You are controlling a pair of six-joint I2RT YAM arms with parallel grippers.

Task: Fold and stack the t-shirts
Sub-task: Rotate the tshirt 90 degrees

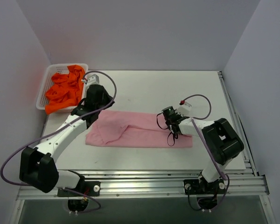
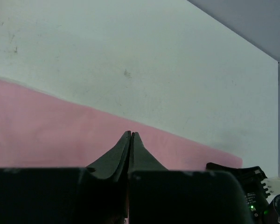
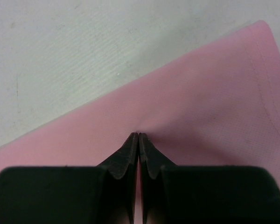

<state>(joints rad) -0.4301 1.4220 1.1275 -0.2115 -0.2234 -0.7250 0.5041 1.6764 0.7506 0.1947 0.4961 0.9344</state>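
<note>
A light pink t-shirt (image 1: 140,133) lies folded into a long strip across the middle of the table. My left gripper (image 1: 101,110) is at its far left edge. In the left wrist view that gripper (image 2: 131,134) is shut, tips raised well above the pink cloth (image 2: 46,135). My right gripper (image 1: 172,133) is over the strip's right part. In the right wrist view it (image 3: 138,135) is shut too, and the pink cloth (image 3: 200,102) puckers at its tips. Bright orange t-shirts (image 1: 64,91) lie crumpled in a heap at the far left.
The orange heap fills a white mesh basket (image 1: 84,66) at the table's far left corner. Grey walls close in the table on three sides. A metal rail (image 1: 233,116) runs along the right edge. The right arm's gripper body (image 2: 242,175) shows in the left wrist view.
</note>
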